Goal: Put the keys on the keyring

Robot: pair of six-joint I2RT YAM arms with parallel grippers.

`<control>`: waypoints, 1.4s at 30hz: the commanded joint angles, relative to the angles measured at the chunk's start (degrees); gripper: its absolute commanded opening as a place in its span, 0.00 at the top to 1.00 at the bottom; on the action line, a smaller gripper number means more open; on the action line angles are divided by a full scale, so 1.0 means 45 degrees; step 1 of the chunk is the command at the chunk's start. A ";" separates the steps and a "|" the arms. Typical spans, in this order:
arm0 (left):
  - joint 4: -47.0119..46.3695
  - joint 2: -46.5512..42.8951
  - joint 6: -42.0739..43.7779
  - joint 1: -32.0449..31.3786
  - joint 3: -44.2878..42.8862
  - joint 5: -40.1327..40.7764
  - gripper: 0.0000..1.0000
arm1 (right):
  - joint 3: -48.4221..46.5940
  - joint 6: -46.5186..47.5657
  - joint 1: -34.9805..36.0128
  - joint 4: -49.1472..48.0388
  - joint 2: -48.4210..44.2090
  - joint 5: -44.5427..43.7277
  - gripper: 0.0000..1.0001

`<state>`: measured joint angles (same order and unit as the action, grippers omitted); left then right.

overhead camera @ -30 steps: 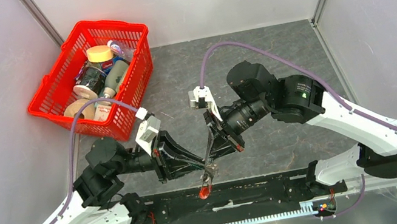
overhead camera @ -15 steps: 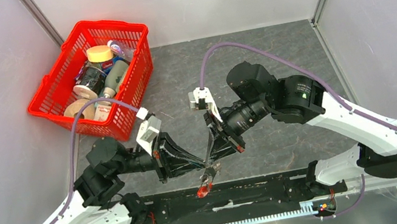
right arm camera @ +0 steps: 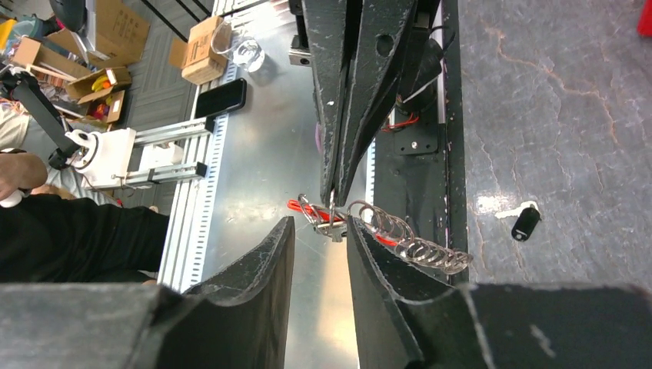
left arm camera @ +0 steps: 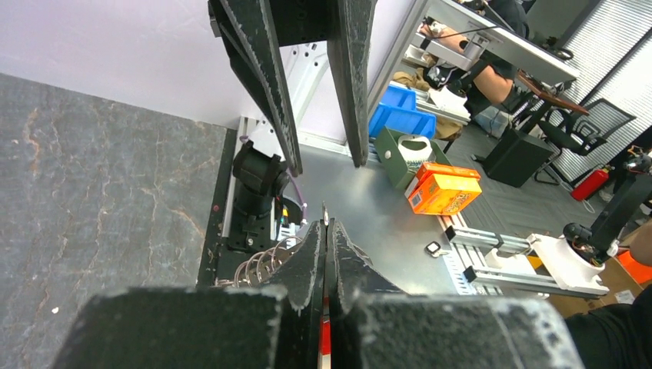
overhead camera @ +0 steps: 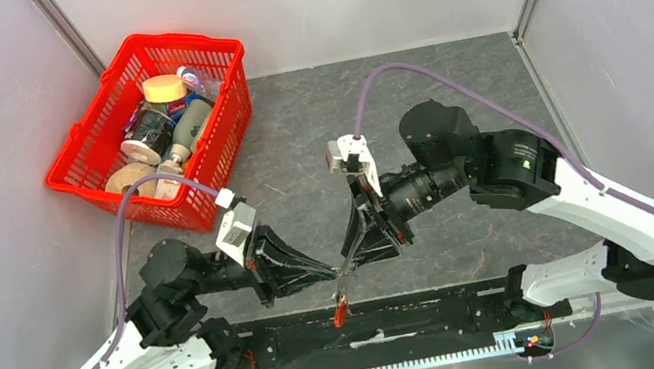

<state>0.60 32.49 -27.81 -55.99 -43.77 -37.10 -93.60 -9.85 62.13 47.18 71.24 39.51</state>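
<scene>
The keyring point(right arm camera: 407, 242) is a coil of silver rings with a red tag point(overhead camera: 339, 310), hanging over the table's near edge. My left gripper point(overhead camera: 331, 272) is shut on its upper end; a thin metal edge sticks out of the tips point(left arm camera: 326, 223) and the rings point(left arm camera: 260, 265) bulge out to the left. My right gripper point(right arm camera: 319, 227) is open, one finger on each side of the ring's clasp and not gripping it. One key point(right arm camera: 525, 221) with a black head lies on the grey table, beside the black rail. It is hidden in the top view.
A red basket point(overhead camera: 85, 161) full of bottles and jars stands at the back left. The black base rail point(overhead camera: 427, 314) runs along the near edge, with a metal bench below it. Grey walls close in on both sides.
My left gripper has shut on the keyring. My right gripper has opened and let go of it, and the right arm has shifted a little to the right and back.
</scene>
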 commanded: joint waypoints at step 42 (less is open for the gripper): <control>-0.7929 -0.1299 -0.3797 0.0001 0.3055 0.2171 0.98 | 0.0061 0.1321 0.0041 -0.0862 -0.1212 -0.1138 0.50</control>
<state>-27.81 25.61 -38.85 -56.01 -30.00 -27.09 -88.71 -11.40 62.13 38.74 66.83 35.46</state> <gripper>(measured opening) 0.031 0.458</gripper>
